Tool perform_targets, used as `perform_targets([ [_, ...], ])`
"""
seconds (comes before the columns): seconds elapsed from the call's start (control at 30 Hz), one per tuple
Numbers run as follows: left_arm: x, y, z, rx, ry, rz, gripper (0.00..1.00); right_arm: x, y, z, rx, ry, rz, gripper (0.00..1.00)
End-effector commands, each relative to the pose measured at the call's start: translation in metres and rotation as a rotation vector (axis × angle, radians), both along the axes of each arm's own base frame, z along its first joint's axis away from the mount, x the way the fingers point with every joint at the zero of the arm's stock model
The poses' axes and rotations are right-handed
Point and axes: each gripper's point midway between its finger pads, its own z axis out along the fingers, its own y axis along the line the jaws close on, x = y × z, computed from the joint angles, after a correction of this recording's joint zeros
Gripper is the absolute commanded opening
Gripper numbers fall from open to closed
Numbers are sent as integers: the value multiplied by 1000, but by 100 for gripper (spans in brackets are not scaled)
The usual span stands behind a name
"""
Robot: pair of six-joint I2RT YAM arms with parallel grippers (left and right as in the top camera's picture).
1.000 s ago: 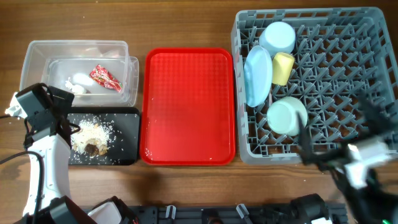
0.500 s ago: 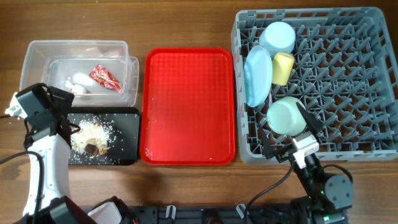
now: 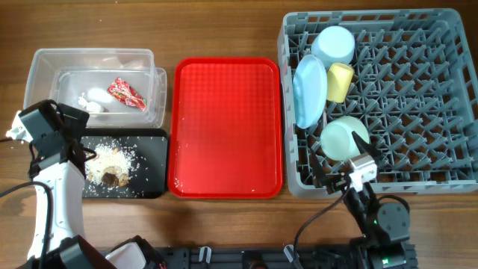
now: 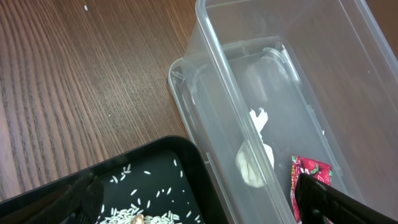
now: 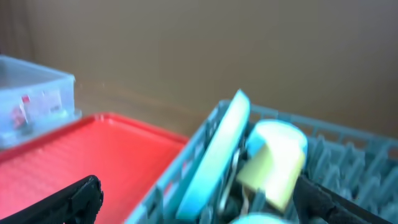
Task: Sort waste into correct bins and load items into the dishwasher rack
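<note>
Grey rack (image 3: 418, 90) holds plate (image 3: 309, 91), cup (image 3: 340, 81), blue bowl (image 3: 333, 45) and green bowl (image 3: 343, 139); a thin metal utensil stands between plate and cup. Right hand (image 5: 199, 196) has swung from the rack's right side to its front edge, fingers spread, nothing held, green bowl just ahead. Left hand (image 4: 199, 193) spread, empty, over tub (image 3: 45, 67) corner. Wrapper (image 3: 125, 93) and wad (image 3: 93, 99) lie in the tub, scraps (image 3: 110, 163) in black tray (image 3: 149, 161). Sorting looks finished.

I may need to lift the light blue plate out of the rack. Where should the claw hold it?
Probably the upper rim, from straight above: the light blue plate stands tilted on edge in the rack, so only that thin rim is free.
</note>
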Motion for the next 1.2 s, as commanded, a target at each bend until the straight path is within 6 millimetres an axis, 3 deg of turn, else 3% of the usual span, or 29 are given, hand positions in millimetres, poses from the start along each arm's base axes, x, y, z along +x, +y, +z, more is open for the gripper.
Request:
perform_targets([
  [0.0, 1, 4, 9, 23, -12, -3, 100, 3, -13, 0, 11, -2, -72, 100],
  [1.17, -4, -3, 11, 16, 0, -12, 100, 4, -15, 0, -6, -7, -84, 100],
])
